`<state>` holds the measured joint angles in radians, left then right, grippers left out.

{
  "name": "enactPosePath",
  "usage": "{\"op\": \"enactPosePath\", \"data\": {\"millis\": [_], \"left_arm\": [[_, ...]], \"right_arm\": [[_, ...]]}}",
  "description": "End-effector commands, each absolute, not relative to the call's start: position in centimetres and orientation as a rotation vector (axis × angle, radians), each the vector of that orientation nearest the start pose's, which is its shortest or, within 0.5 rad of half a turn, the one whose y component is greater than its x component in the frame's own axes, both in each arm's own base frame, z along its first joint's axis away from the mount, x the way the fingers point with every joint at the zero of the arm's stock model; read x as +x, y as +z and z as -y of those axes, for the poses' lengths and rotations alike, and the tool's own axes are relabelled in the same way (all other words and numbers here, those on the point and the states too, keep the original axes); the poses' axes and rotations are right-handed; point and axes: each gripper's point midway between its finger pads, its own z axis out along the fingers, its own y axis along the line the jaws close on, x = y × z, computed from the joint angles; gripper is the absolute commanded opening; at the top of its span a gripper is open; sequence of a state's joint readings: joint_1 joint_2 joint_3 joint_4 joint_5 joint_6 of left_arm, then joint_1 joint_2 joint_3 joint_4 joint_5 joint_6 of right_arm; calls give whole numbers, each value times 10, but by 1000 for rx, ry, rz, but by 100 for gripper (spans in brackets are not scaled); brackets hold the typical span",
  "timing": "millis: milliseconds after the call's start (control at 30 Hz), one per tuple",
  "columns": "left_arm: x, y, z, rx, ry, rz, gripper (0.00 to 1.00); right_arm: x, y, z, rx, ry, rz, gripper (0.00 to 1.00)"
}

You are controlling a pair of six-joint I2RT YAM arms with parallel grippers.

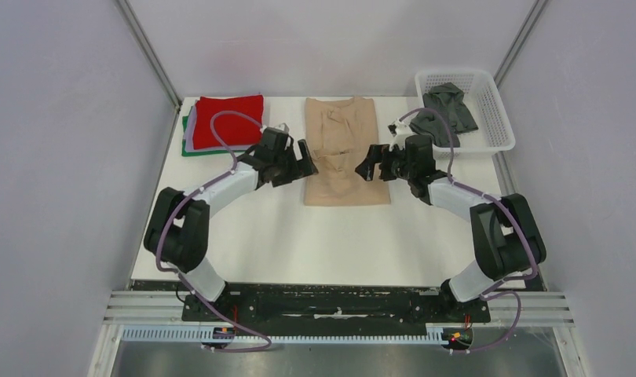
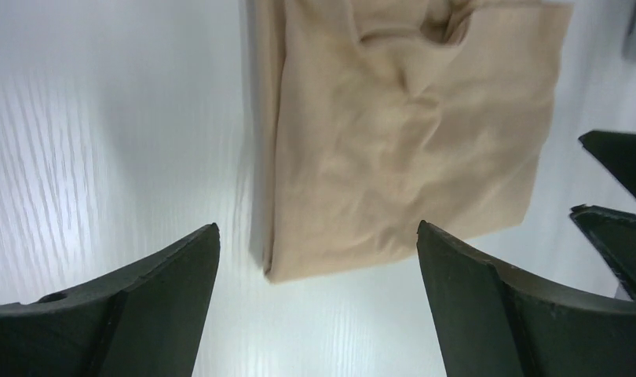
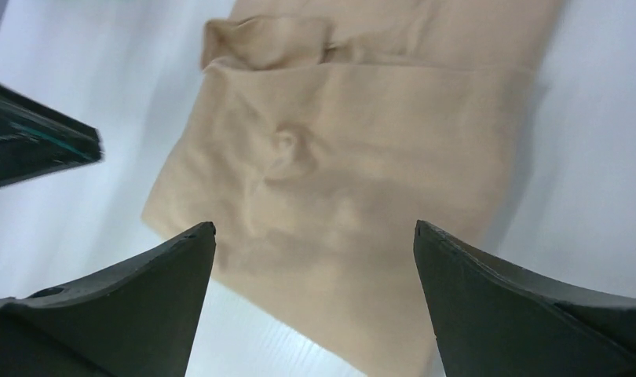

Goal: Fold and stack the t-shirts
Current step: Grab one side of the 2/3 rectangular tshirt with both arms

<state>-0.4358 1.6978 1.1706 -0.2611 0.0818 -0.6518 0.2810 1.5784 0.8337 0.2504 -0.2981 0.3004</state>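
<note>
A tan t-shirt (image 1: 342, 149) lies folded into a long strip at the table's far middle; it also shows in the left wrist view (image 2: 401, 133) and the right wrist view (image 3: 354, 165). My left gripper (image 1: 305, 161) is open and empty at the strip's left edge. My right gripper (image 1: 368, 163) is open and empty at its right edge. A red shirt (image 1: 230, 119) tops a folded stack at the far left, with lavender (image 1: 191, 135) and green (image 1: 197, 151) edges beneath. A dark grey shirt (image 1: 447, 110) lies crumpled in the basket.
A white mesh basket (image 1: 499, 118) stands at the far right corner. Grey walls enclose the table on three sides. The right gripper's fingers (image 2: 621, 204) show at the right edge of the left wrist view.
</note>
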Motion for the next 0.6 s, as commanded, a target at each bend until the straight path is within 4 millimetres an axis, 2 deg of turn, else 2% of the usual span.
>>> {"op": "enactPosePath", "data": {"millis": [0,100,233,367,567], "left_arm": [[352,99,223,-258,-668,-2447,100],[332,88,214,-278,-655,-2475,100],[316,80,201,-308,-614,-2494,100],[308,77,194,-316,-589,-2504,100],[304,71,192,-313,-576,-2528,100]], "right_arm": [[363,123,-244,-479,965,-2010,98],[355,124,-283,-608,1034,-1981,98],[368,113,-320,-657,1098,-1996,98],[400,106,-344,-650,1143,-1981,98],[460,79,-369,-633,1137,-1966,98]]}}
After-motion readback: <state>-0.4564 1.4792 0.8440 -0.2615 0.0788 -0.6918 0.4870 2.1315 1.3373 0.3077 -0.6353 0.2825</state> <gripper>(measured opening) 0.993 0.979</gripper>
